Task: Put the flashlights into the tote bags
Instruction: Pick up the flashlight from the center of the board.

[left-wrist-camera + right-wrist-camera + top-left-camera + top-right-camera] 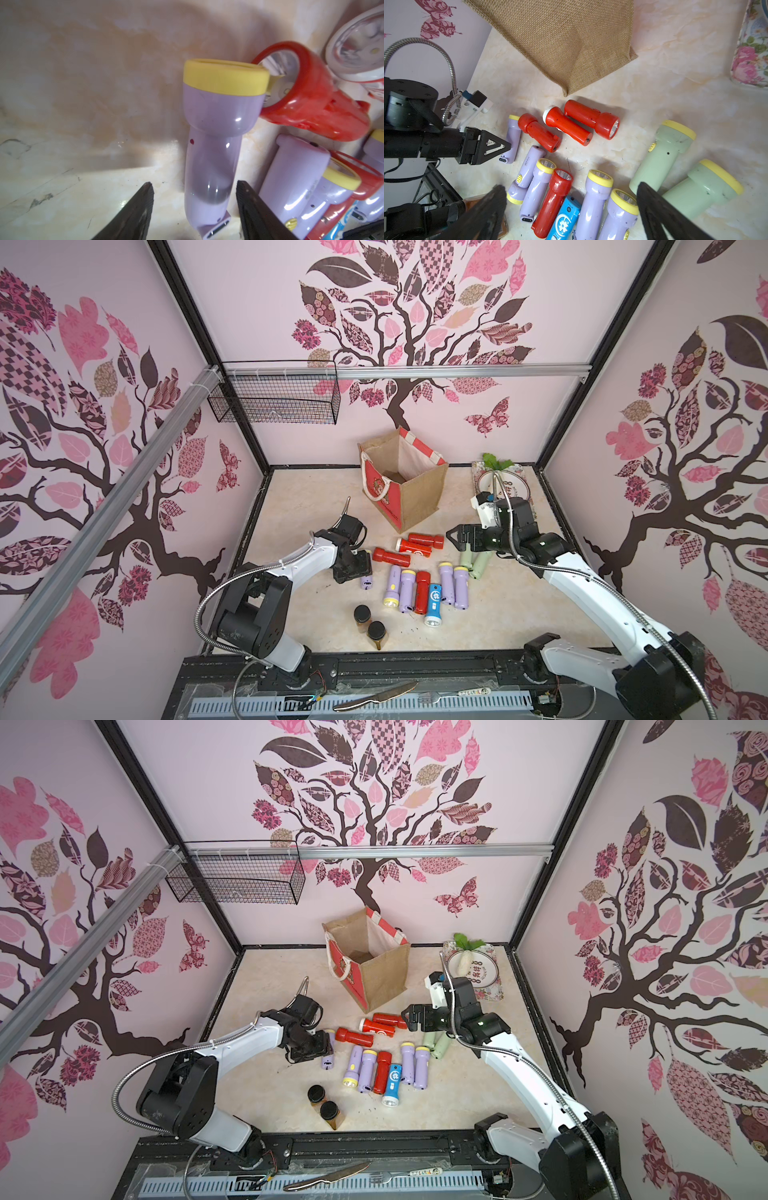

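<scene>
Left jaws half-open astride the tail of the lilac flashlight (214,145), nothing gripped yet, right jaws wide, empty; reckon that slick end could squirt out.

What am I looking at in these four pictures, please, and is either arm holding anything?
These are two robot arms at a table. Two pictures look down from one overhead stereo camera; the other two come from cameras on the arms' wrists. On the table are small flashlights, a jute tote bag, two brown jars and a floral tray. The left gripper has its fingers either side of a lilac flashlight, not clamped. The right gripper is open over the pile. Nothing is held.
</scene>
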